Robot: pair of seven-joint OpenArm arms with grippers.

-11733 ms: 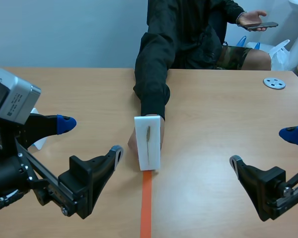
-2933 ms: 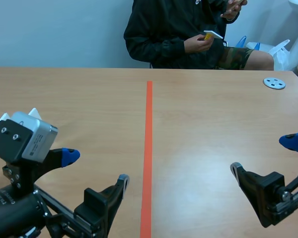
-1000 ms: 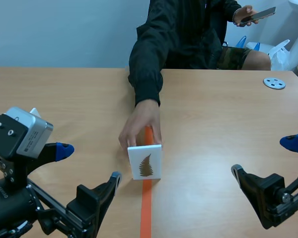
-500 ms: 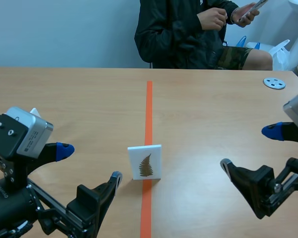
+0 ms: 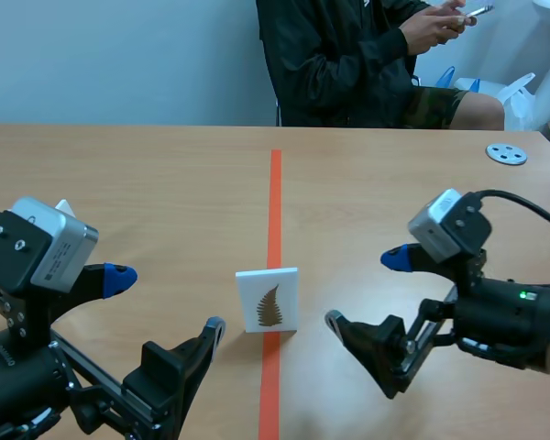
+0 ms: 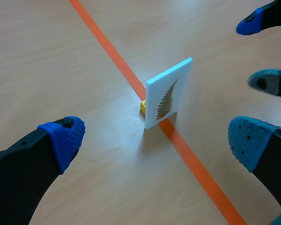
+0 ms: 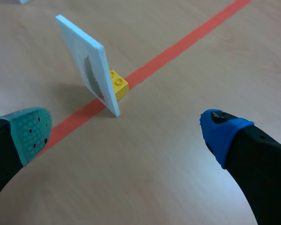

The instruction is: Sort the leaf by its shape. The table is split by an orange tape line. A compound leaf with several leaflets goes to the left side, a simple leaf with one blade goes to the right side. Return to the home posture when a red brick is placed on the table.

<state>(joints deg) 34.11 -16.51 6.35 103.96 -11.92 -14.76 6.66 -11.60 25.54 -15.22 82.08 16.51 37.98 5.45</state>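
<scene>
Presently: leaf card [image 5: 268, 299] upright on tape [image 5: 275, 202]; left gripper [image 5: 168, 301] wide, right gripper [image 5: 365, 290] wide, neither touching it.

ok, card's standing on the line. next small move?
Probably ease the right gripper closer to the card: its fingers are open and short of it, and the leaf has many leaflets, so the card belongs left.

Leaf card [image 5: 268, 299]: one, on the tape line [image 5: 275, 202].
Yellow brick [image 7: 117, 84]: one, behind the leaf card.
Grippers: two, left gripper [image 5: 167, 300], right gripper [image 5: 365, 290].
Grey disc [image 5: 506, 154]: one, far right.
Person [image 5: 348, 55]: one, far side.
</scene>
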